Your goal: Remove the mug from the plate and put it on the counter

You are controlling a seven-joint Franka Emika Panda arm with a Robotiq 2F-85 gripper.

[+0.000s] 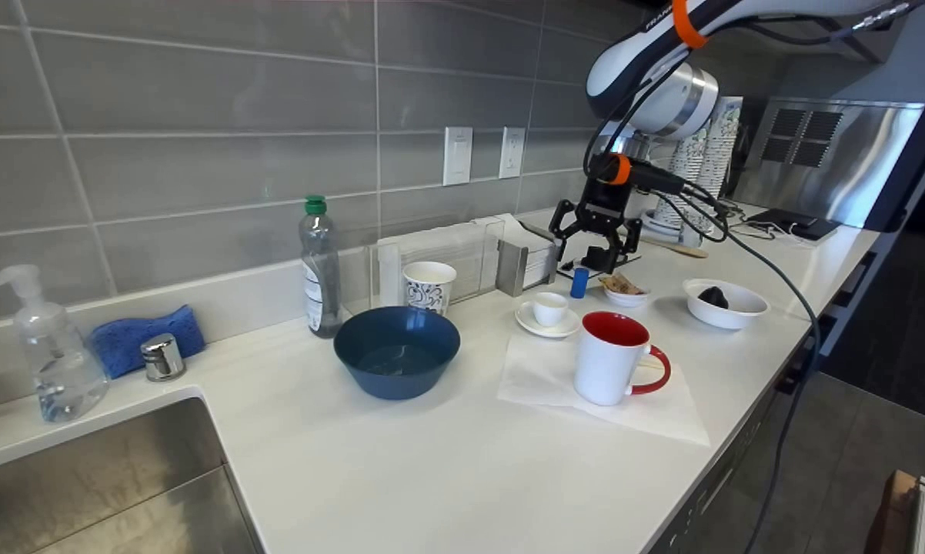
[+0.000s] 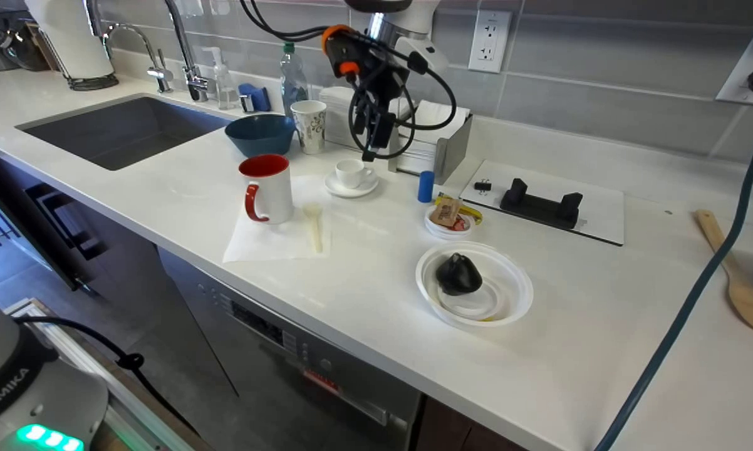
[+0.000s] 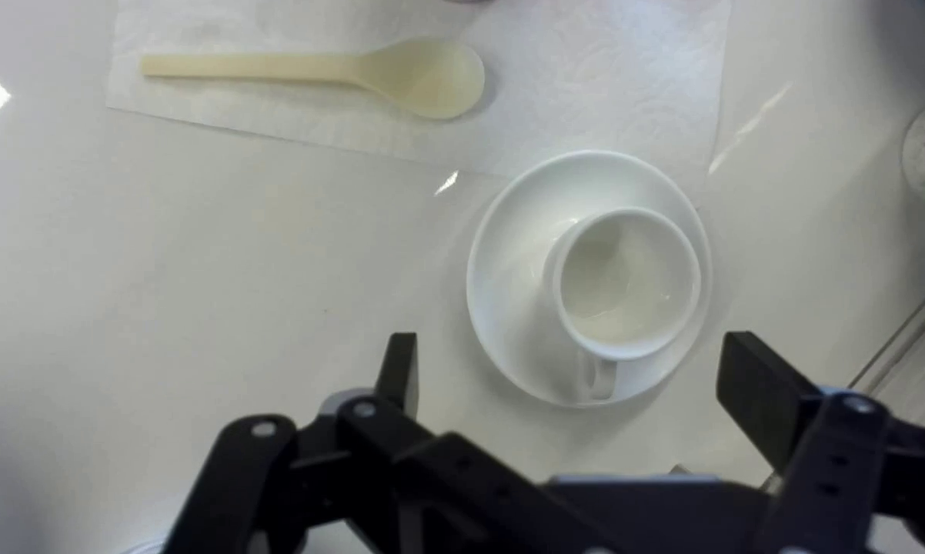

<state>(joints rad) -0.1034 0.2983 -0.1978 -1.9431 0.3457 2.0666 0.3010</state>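
The mug, a small white cup (image 1: pixel 550 309), stands upright on the plate, a white saucer (image 1: pixel 527 320). Both also show in an exterior view, the mug (image 2: pixel 349 175) on the plate (image 2: pixel 341 190). In the wrist view the mug (image 3: pixel 624 286) sits off-centre on the plate (image 3: pixel 505 300), its handle pointing to the gripper side. The white counter (image 1: pixel 401 477) runs under everything. My gripper (image 3: pixel 572 369) is open and empty, its fingers wide apart. It hangs above the counter (image 2: pixel 364 275), higher than the mug and not touching it. It shows in both exterior views (image 1: pixel 595 231) (image 2: pixel 376 143).
A tall red-handled mug (image 1: pixel 607 368) stands on a paper napkin (image 2: pixel 251 241) near a pale spoon (image 3: pixel 424 77). A dark blue bowl (image 2: pixel 260 134), patterned cup (image 2: pixel 311 125), napkin holder (image 1: pixel 512 265) and blue cylinder (image 2: pixel 426 186) surround the saucer. A white bowl (image 2: pixel 514 294) stands further along.
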